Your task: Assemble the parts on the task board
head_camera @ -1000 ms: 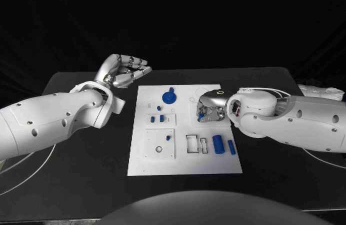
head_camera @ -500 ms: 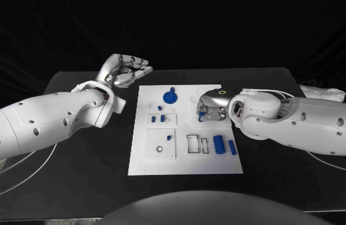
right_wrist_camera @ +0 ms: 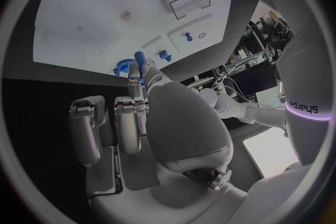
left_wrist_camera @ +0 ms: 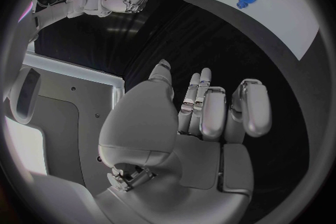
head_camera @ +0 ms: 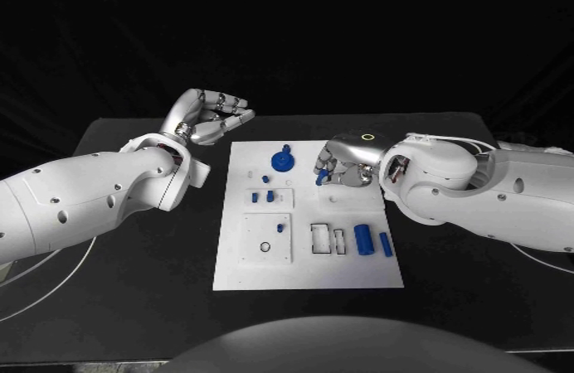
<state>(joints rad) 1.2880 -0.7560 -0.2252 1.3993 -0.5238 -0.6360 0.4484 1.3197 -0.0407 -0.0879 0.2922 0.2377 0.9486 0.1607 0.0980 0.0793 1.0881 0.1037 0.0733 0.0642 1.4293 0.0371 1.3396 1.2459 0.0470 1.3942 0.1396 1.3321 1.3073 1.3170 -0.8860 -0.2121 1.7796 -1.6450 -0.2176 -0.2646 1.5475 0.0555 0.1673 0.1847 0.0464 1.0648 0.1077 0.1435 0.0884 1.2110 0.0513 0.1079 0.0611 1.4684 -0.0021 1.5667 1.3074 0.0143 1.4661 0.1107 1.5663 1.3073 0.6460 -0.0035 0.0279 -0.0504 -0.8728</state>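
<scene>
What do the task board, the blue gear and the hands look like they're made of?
Task board: probably matte white plastic; flat, no glare, raised frames in the same white.
Blue gear: likely moulded or printed plastic; uniform saturated blue, dull surface.
Right hand and left hand: silver, metallic-looking sheen with bright highlights; metal or coated plastic, can't tell which.
</scene>
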